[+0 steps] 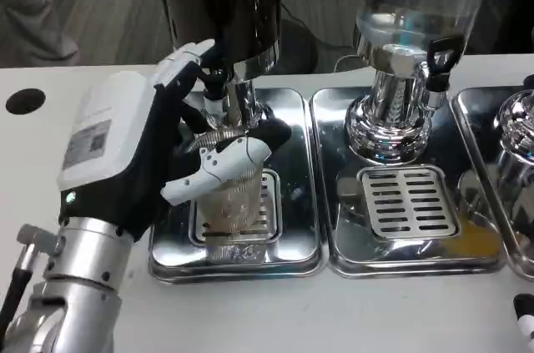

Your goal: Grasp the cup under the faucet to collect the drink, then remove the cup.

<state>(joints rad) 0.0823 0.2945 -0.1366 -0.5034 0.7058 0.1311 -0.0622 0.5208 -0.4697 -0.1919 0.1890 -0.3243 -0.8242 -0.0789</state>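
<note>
Under the faucet (219,86), left hand (158,161) had its fingers wrapped round the clear cup (234,199) on the tray (292,111).

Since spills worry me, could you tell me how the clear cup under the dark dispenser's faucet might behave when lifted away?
The clear plastic cup looks thin-walled, so it may flex if the left robot hand wrapped around it squeezes harder. Its smooth sides could be slippery. How full it is cannot be told, so its weight is uncertain; lifting upright off the drip grate seems safest.

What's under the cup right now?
The cup stands on a slotted grate in the steel tray. The left hand covers its left side.
</note>
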